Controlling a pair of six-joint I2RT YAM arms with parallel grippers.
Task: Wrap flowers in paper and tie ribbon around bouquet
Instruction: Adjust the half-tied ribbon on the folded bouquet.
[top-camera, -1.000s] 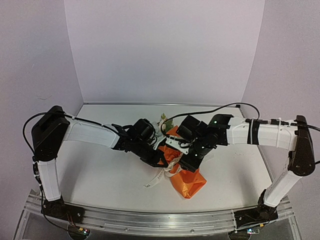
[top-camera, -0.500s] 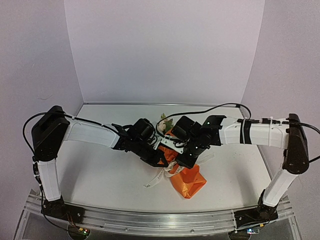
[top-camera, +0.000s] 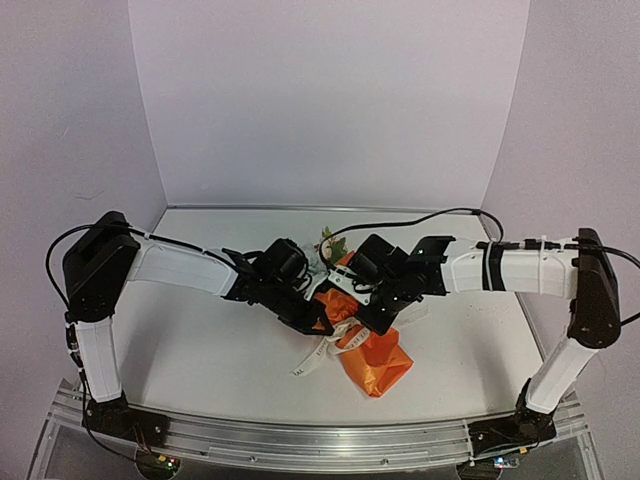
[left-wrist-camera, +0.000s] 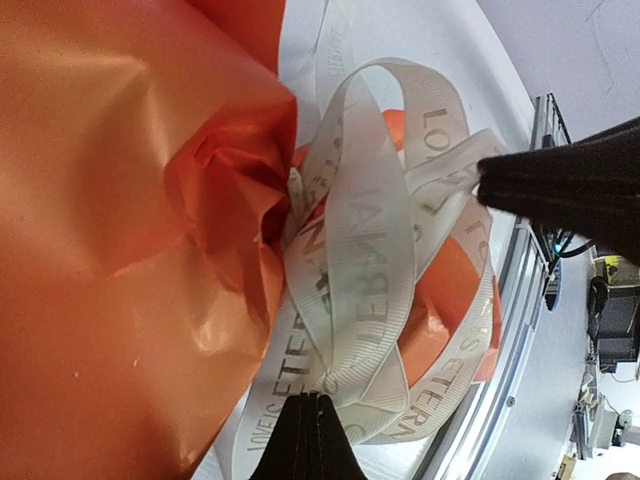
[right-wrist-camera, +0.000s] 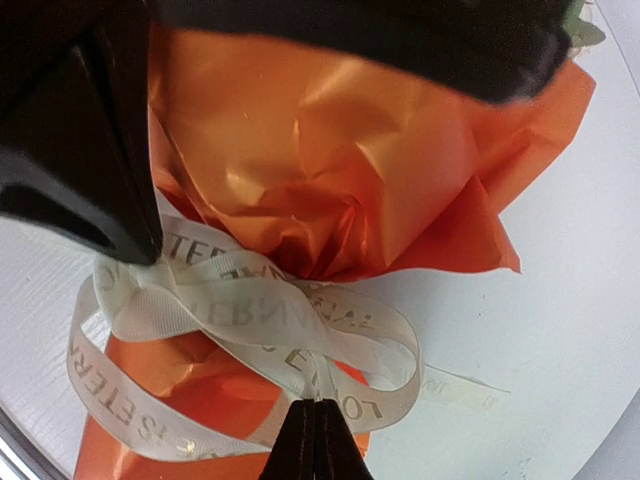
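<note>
Finds bouquet at table centre, long axis far-L blooms to near-R tail, ribbon looped at its pinched waist, L gripper just left and R gripper just right of waist, each pressed shut pinching a ribbon strand; judges next pull crosswise to axis, arms equally near.

The worktop is a flat white surface closed in by pale panels on its left, far and right sides, with a metal rail along its near edge. The bouquet lies on its side near the middle, a little right of centre; its orange folded end points toward the near edge and the flowers toward the far panel; a loose end of the ribbon trails flat on the white surface just left of that near end.
</note>
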